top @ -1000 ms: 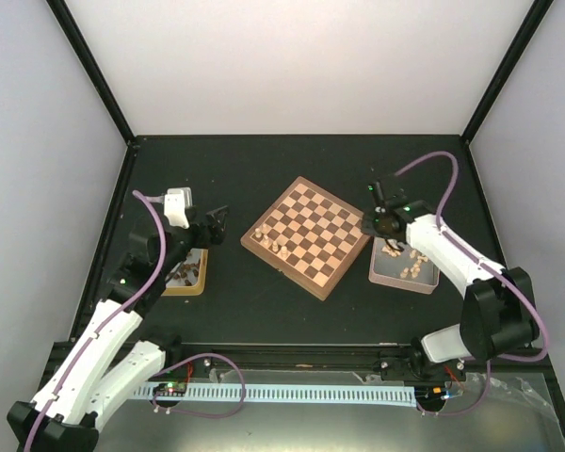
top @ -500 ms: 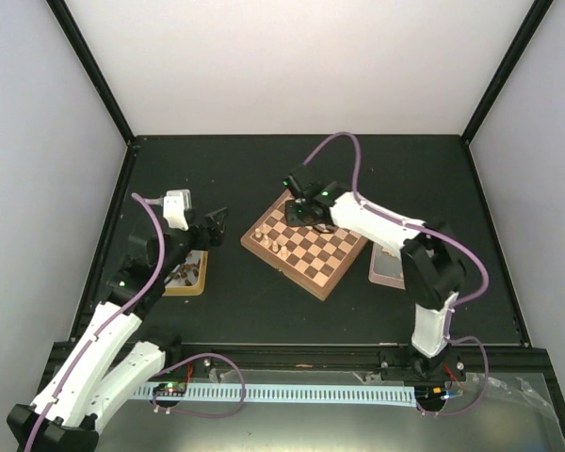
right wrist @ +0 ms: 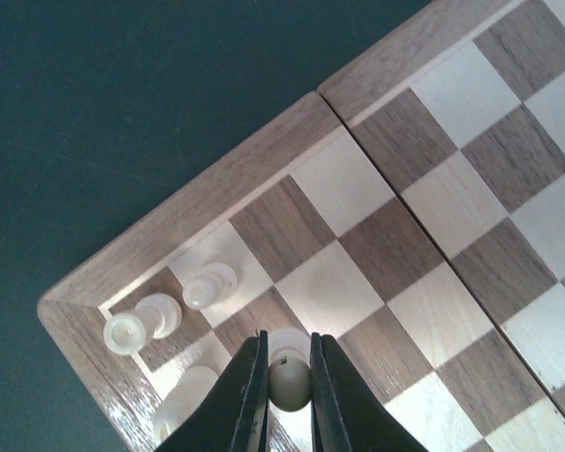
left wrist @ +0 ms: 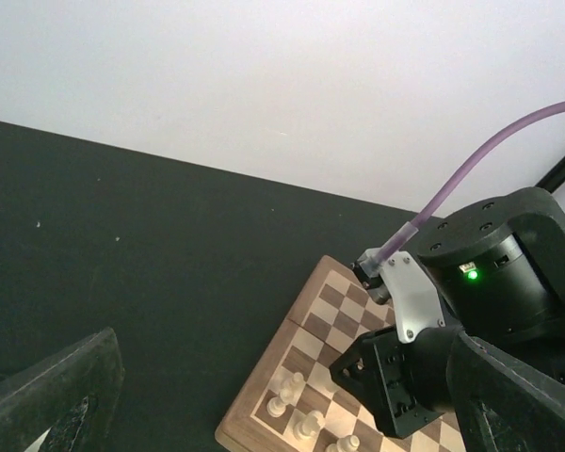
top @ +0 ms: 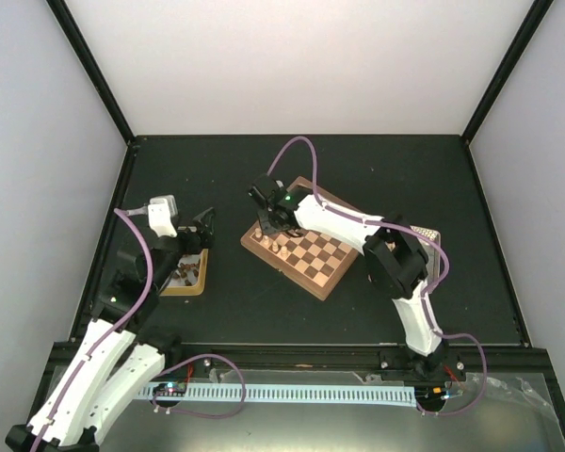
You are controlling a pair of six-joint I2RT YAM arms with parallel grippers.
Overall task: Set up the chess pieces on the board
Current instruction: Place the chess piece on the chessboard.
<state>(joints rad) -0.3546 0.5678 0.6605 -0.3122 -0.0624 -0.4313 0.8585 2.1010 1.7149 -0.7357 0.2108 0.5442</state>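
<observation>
The right pincer (right wrist: 288, 350) gripped a pale chess piece (right wrist: 289, 381), nearly closed. The piece stood upright, long axis along the fingers, over the board (right wrist: 264, 155)'s 9 o'clock corner. Just beside stood other pale pieces (right wrist: 210, 285); squares toward 1 o'clock lay open. The left pincer (top: 204, 231) gaped wide, empty, above the desk (top: 264, 311).

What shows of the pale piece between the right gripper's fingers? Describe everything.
The pale piece looks like cream wood; its round top and part of its wider body show, from above. The right gripper is shut on it, dark fingers against both sides. It is over the board near a corner, beside other pale pieces. Contact with the board is unclear.
</observation>
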